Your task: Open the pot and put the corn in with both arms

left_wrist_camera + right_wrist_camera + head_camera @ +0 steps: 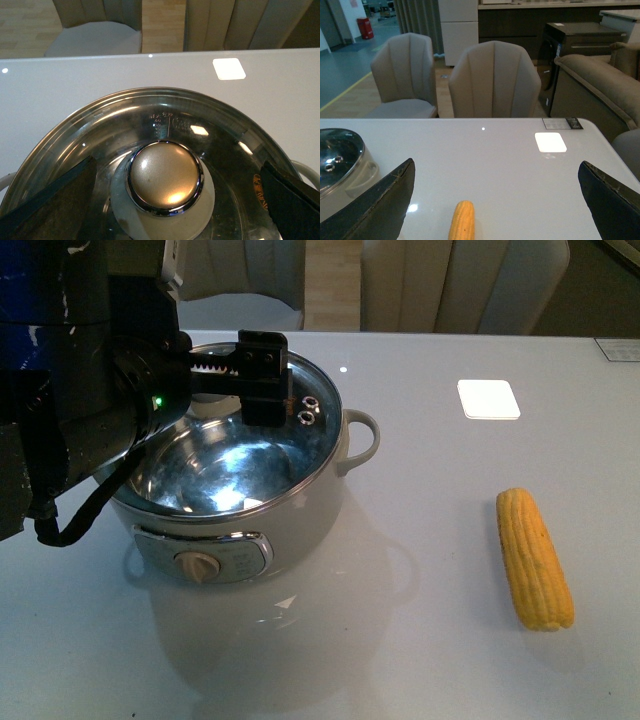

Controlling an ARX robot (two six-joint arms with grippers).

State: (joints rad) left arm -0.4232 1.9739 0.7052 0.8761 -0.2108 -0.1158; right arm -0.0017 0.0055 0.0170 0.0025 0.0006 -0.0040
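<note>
**Lid on the pot, corn out on the bench, both end effectors apart**

A pale grey bench (420, 660) carries everything, with upholstered chairs (492, 80) behind its far edge. The left arm (70, 390), black and bulky, reaches in from the left over the pot (300, 530). The pot stands on the left part of the bench, cream outside, its control dial (197, 565) facing the front camera and one loop handle (362, 435) showing on its right.

The round glass lid (100, 120) with its steel rim sits closed on the pot.

The corn (534, 558) lies flat on the bench well to the right of the pot, touching nothing, its length running roughly away from the robot.

The left end effector (177, 165) hangs over the middle of the lid. Its fingers (55, 200) are spread wide, one on each side of the lid knob (165, 177), with a clear gap to it.

The right end effector (496, 165) is also spread and holds nothing. In its wrist view the corn lies on the bench between its two fingers (385, 205).
</note>
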